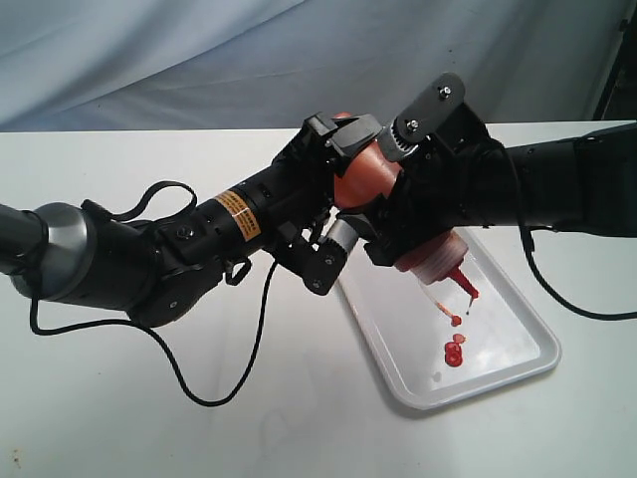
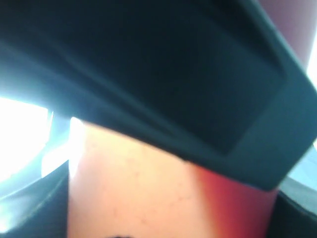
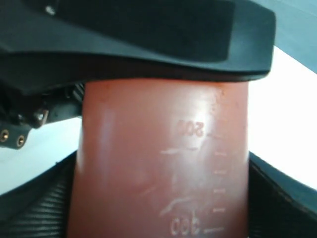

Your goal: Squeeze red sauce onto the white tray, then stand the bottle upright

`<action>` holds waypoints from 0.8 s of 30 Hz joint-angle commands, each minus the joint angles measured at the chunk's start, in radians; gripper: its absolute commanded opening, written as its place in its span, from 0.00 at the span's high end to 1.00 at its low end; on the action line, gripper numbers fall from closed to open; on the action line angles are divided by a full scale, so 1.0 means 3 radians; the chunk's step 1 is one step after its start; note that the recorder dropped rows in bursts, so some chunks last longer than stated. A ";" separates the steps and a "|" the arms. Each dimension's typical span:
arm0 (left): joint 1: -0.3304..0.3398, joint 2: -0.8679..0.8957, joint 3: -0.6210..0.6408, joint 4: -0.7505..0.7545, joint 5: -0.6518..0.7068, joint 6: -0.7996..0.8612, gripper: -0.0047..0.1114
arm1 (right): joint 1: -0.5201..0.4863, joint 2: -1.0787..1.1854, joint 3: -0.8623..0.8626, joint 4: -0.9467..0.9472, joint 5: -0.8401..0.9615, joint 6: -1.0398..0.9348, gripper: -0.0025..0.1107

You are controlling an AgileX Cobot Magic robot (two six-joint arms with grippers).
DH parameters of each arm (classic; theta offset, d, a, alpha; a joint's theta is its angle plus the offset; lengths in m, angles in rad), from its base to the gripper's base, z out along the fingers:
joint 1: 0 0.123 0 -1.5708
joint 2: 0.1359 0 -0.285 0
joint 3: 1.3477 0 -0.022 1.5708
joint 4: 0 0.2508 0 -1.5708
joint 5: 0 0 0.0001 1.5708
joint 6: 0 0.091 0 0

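— Which way is the bottle pointing?
— Nozzle down and toward the right of the exterior view, base up and to the left. Its long axis runs on a slant, and it is held in the air over the far end of the white tray.
— How does it look?
— Translucent wall stained orange-red, raised measuring marks, pointed red nozzle.
— And the claws?
— The left claw is clamped on the base end. The right claw is clamped round the body nearer the nozzle.
— Any red sauce out?
— A few small blobs on the tray, just below the nozzle tip. The tray lies flat on the table.
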 commanded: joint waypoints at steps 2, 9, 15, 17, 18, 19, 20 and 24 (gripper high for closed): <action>-0.0041 -0.0064 -0.0016 -0.0111 -0.0262 -0.0167 0.96 | -0.0034 -0.0035 -0.0040 0.0099 -0.0127 0.0025 0.88; -0.0041 -0.0064 -0.0016 -0.0110 -0.0190 -0.0167 0.96 | -0.0034 -0.0035 -0.0040 0.0099 -0.0127 -0.0143 0.30; -0.0034 -0.0064 -0.0016 -0.0134 -0.0167 -0.0167 0.96 | -0.0034 -0.0038 -0.0040 0.0099 -0.0138 -0.0143 0.14; -0.0034 -0.0064 -0.0016 -0.0182 -0.0153 -0.0167 0.96 | -0.0034 -0.0047 -0.0040 0.0099 -0.0138 -0.0143 0.14; -0.0034 -0.0064 -0.0016 -0.0212 -0.0153 -0.0167 0.96 | -0.0034 -0.0062 -0.0040 0.0099 -0.0138 -0.0143 0.14; -0.0034 -0.0064 -0.0016 -0.0250 -0.0153 -0.0167 0.96 | -0.0034 -0.0082 -0.0040 0.0099 -0.0138 -0.0143 0.14; -0.0034 -0.0064 -0.0016 -0.0312 -0.0153 -0.0167 0.96 | -0.0034 -0.0101 -0.0040 0.0099 -0.0138 -0.0143 0.14; -0.0034 -0.0064 -0.0016 -0.0521 -0.0188 -0.0160 0.96 | -0.0034 -0.0225 -0.0040 0.0099 -0.0138 -0.0143 0.14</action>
